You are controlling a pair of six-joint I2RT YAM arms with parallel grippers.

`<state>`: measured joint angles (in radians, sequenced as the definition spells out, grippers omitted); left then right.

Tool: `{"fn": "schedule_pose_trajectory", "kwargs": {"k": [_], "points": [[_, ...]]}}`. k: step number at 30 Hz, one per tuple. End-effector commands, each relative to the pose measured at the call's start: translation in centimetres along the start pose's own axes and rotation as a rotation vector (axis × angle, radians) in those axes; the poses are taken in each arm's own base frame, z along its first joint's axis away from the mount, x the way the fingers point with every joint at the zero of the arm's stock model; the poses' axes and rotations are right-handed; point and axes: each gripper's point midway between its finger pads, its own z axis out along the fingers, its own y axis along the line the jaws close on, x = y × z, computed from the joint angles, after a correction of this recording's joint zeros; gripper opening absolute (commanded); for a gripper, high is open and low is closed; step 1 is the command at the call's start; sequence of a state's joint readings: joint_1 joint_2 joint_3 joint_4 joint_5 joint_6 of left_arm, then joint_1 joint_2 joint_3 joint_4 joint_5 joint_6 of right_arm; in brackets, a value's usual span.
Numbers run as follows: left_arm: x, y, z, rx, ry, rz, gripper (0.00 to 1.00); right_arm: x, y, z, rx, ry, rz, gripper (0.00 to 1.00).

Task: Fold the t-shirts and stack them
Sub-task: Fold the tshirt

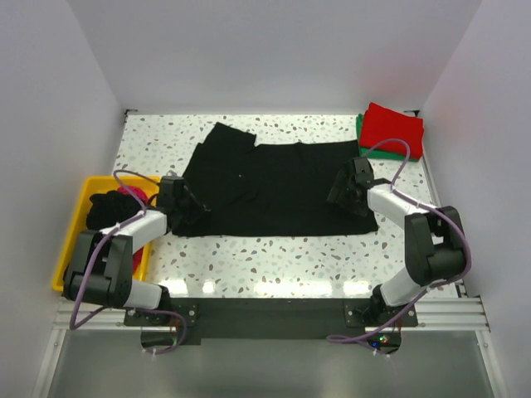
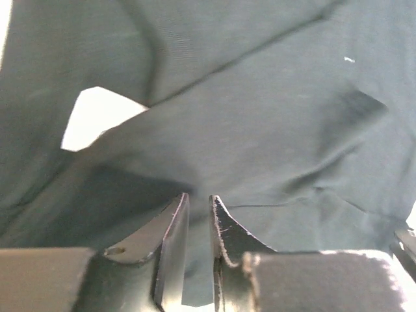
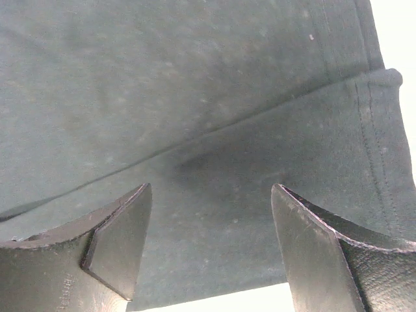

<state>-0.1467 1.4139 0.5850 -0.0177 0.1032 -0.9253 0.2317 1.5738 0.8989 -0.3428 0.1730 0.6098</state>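
Observation:
A black t-shirt [image 1: 274, 186] lies spread flat across the middle of the speckled table, with a sleeve pointing toward the back left. My left gripper [image 1: 187, 207] rests low at the shirt's left edge. Its jaws [image 2: 199, 197] stand a narrow gap apart, and the black cloth [image 2: 260, 117] lies beneath them, not pinched. My right gripper [image 1: 342, 189] hovers over the shirt's right side. It is wide open [image 3: 211, 187] just above the hemmed edge of the cloth [image 3: 195, 97]. A folded red t-shirt [image 1: 392, 126] sits on a green one [image 1: 365, 151] at the back right.
A yellow bin [image 1: 70, 240] stands at the left edge, holding dark cloth [image 1: 106, 207] and a bit of magenta cloth [image 1: 133, 192]. White walls close in the table on three sides. Bare tabletop [image 1: 274, 261] runs between the shirt and the arm bases.

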Motion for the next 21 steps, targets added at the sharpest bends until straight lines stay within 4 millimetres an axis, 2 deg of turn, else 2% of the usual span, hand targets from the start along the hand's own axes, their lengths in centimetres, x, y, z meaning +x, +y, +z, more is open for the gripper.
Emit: {"fn": "schedule_pose_trajectory", "kwargs": {"k": [1, 5, 7, 11, 12, 14, 15, 21], "points": [[-1.0, 2.2, -0.6, -0.102, -0.095, -0.047, 0.22, 0.7, -0.5, 1.3, 0.02, -0.006, 0.071, 0.77], [-0.3, 5.2, -1.0, -0.238, -0.098, -0.061, 0.2, 3.9, -2.3, 2.5, 0.06, 0.068, 0.124, 0.78], [-0.3, 6.5, -1.5, -0.293, -0.118, -0.067, 0.2, 5.0, -2.7, 2.5, 0.062, 0.091, 0.161, 0.78], [0.4, 8.5, -2.9, -0.365, -0.129, -0.09, 0.2, 7.9, -4.2, 1.2, 0.071, 0.131, 0.217, 0.78], [0.3, 8.4, -3.4, -0.357, -0.143, -0.098, 0.21, 7.7, -4.2, 0.4, 0.056, 0.118, 0.229, 0.78], [0.5, 9.0, -4.0, -0.374, -0.152, -0.109, 0.21, 9.2, -5.3, -0.2, 0.085, 0.145, 0.235, 0.78], [0.4, 8.8, -4.3, -0.361, -0.161, -0.112, 0.22, 9.1, -5.3, -0.9, 0.071, 0.138, 0.243, 0.79], [1.9, 9.9, -5.4, -0.371, -0.136, -0.124, 0.23, 12.9, -7.1, -3.0, 0.09, 0.219, 0.272, 0.79]]}}
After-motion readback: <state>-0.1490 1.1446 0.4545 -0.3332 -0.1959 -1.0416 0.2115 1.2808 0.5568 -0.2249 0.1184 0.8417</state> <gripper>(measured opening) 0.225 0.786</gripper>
